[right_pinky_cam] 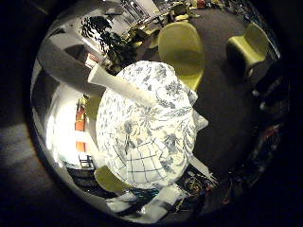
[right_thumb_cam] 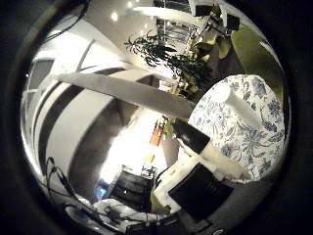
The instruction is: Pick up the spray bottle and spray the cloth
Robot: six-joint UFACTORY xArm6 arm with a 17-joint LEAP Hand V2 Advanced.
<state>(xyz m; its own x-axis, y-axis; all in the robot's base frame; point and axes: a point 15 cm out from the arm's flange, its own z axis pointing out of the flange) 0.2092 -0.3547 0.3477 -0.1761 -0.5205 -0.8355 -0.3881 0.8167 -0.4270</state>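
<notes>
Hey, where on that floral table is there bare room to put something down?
The floral tablecloth is bare across its middle, between the white spray bottle and the checked cloth, and along the edge nearest the yellow chair. The bottle's side and the checked cloth's end are taken.

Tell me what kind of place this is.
Probably an office lounge or lab common area: a round table under a floral tablecloth, yellow-green moulded chairs on dark carpet, and tall potted plants near pale walls.
</notes>
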